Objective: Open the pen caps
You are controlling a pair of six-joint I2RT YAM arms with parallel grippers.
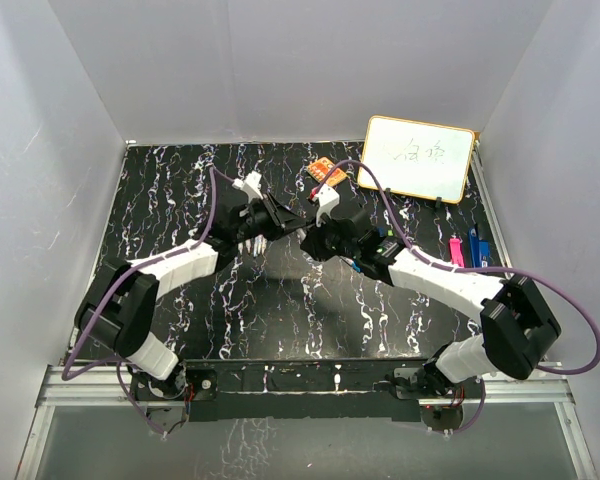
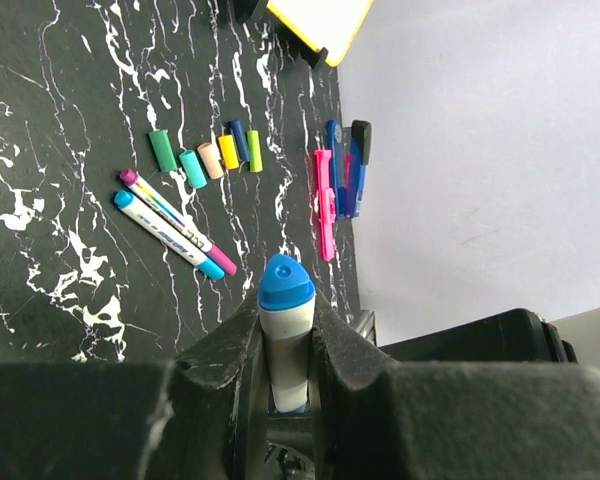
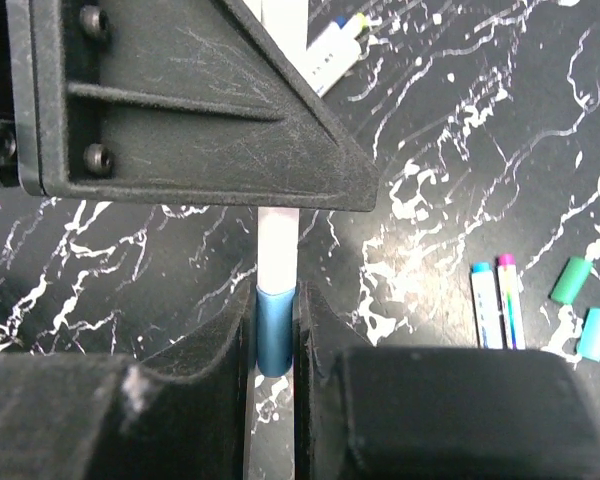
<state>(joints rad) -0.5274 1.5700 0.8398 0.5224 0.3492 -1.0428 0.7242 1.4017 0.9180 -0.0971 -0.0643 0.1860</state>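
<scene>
A thin white marker with a blue end stands clamped in my left gripper, which is shut on its barrel. At the other end of the same marker, my right gripper is shut on its blue pen cap, which sits on the barrel. The two grippers meet above the table's middle, left gripper facing right gripper. Several loose pen caps lie in a row on the table: green, teal, yellow.
Two markers lie side by side below the loose caps. Pink and blue items lie by the right wall. A whiteboard and an orange patterned block stand at the back. Another marker lies beyond the left gripper.
</scene>
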